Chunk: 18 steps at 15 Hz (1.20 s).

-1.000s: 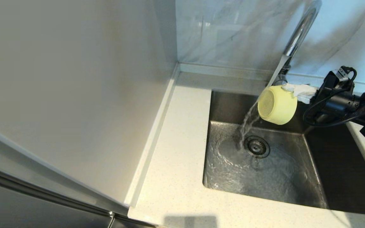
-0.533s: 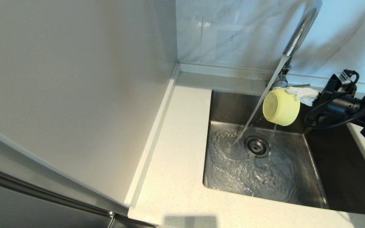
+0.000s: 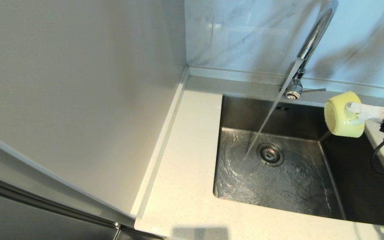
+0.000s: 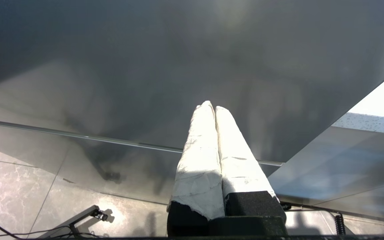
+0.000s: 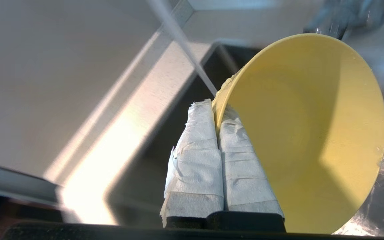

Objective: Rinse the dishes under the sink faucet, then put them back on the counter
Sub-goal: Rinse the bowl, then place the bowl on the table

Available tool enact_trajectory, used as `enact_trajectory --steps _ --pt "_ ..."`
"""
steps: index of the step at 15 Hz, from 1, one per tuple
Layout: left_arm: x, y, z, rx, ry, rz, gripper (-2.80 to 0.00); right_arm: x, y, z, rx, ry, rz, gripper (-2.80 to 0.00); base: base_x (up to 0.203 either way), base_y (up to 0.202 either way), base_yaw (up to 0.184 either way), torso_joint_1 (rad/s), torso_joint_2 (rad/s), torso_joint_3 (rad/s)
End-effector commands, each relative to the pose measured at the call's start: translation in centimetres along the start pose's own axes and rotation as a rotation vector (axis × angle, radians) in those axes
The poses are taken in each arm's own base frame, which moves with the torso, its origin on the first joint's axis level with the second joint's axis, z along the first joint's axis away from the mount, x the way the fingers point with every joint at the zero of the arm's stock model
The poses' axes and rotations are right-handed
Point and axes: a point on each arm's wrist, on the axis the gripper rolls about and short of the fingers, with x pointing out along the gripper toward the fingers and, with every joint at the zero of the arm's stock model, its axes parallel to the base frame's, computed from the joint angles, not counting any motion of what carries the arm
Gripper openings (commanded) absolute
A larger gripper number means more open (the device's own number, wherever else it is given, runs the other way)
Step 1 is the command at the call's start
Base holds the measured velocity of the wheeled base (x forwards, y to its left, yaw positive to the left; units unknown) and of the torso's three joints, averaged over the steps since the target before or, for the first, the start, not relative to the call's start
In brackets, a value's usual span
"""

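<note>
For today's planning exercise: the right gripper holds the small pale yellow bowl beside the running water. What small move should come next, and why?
Probably carry the small pale yellow round bowl further right and lower it onto the off-white speckled counter. The right gripper pinches its rim, and the bowl hangs clear of the stream from the curved chrome faucet, at the steel sink's right edge.

A home kitchen: a deep stainless-steel sink point(image 3: 278, 180) with a round drain strainer point(image 3: 270, 154) is set into a speckled off-white stone tabletop point(image 3: 185, 173). At twelve o'clock from the basin a chrome gooseneck faucet point(image 3: 313, 36) runs water, backed by grey-veined marble wall tiles point(image 3: 245, 33).
</note>
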Motion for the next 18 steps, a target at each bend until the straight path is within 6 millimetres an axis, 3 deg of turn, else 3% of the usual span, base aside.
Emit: enact_trajectory --steps 1,4,7,10,11,13,14,16,18 --pt "0.0 0.0 0.0 -0.001 0.0 0.0 -2.8 -2.6 4.6 0.8 -0.266 -0.051 -0.012 -2.8 0.0 0.0 0.0 0.0 0.0 0.0" --pt "0.0 0.0 0.0 -0.001 0.0 0.0 -2.8 -4.1 5.3 -1.9 -0.57 -0.018 -0.174 -2.8 0.0 0.0 0.0 0.0 0.0 0.0" --pt "0.0 0.0 0.0 -0.001 0.0 0.0 -2.8 -3.0 5.5 -0.3 -0.623 -0.068 -0.429 -2.8 0.0 0.0 0.0 0.0 0.0 0.0" --pt "0.0 0.0 0.0 -0.001 0.0 0.0 -2.8 -1.0 7.5 -0.1 -0.654 -0.127 -0.567 -2.8 0.0 0.0 0.0 0.0 0.0 0.0" --pt "0.0 0.0 0.0 -0.001 0.0 0.0 -2.8 -0.7 7.9 -1.4 -0.633 -0.099 -0.573 -2.8 0.0 0.0 0.0 0.0 0.0 0.0" --pt "0.0 0.0 0.0 -0.001 0.0 0.0 -2.8 -0.9 7.8 -6.4 -0.547 0.06 -0.571 -2.8 0.0 0.0 0.0 0.0 0.0 0.0" --pt "0.0 0.0 0.0 -0.001 -0.001 0.0 -2.8 -1.2 7.7 -7.9 -0.523 0.109 -0.576 -2.8 0.0 0.0 0.0 0.0 0.0 0.0" --pt "0.0 0.0 0.0 -0.001 0.001 0.0 -2.8 -0.9 8.0 -7.5 -0.515 0.098 -0.588 -2.8 0.0 0.0 0.0 0.0 0.0 0.0" --pt "0.0 0.0 0.0 -0.001 0.0 0.0 -2.8 0.1 8.7 -4.9 -0.505 0.038 -0.595 -2.8 0.0 0.0 0.0 0.0 0.0 0.0"
